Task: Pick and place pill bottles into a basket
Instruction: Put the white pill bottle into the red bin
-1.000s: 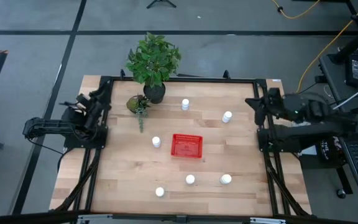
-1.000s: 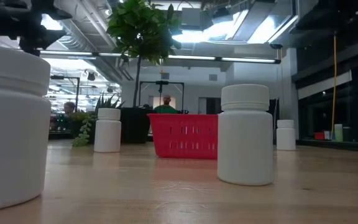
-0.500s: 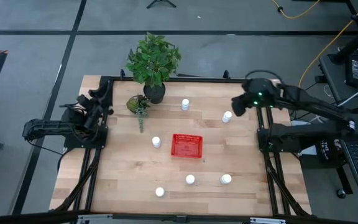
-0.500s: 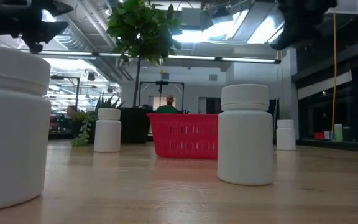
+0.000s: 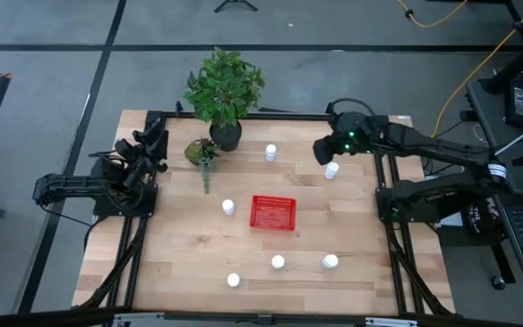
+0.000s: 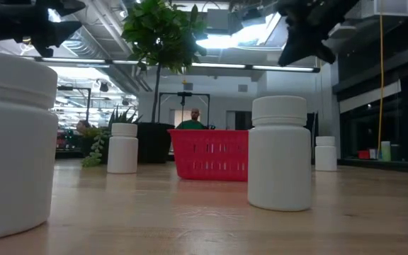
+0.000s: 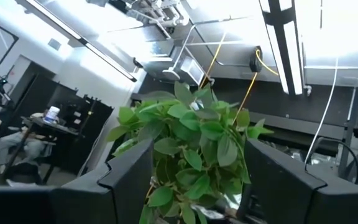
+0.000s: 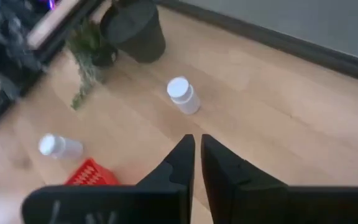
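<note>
Right gripper [image 5: 323, 151] is held above the far right part of the table [image 5: 189, 245], just beside a bottle [image 5: 332, 170] standing there; its fingers [image 8: 182, 163] are seen nearly closed, only a thin slit between them, with nothing held. In the low view the same gripper [image 6: 292, 49] is seen up high, well clear of the tabletop. In its wrist view a second bottle [image 8: 183, 95] is seen ahead on bare wood, with the black plant pot [image 8: 133, 28] beyond it, another bottle [image 8: 58, 147] off to one side, and a corner of the red basket [image 8: 91, 173] close to that one. From above, the basket [image 5: 272, 213] is placed near the middle of the table and appears empty. Six bottles are counted around it, all upright and apart from it: one at the far edge [image 5: 271, 152], one just left of the basket [image 5: 229, 208], and three along the near side [image 5: 278, 262] [image 5: 330, 262] [image 5: 233, 281]. Left gripper [image 5: 157, 143] is parked at the left edge of the table, pointed toward the leafy plant [image 5: 224, 85]; its fingers [image 7: 126, 177] are spread wide apart and hold nothing.
</note>
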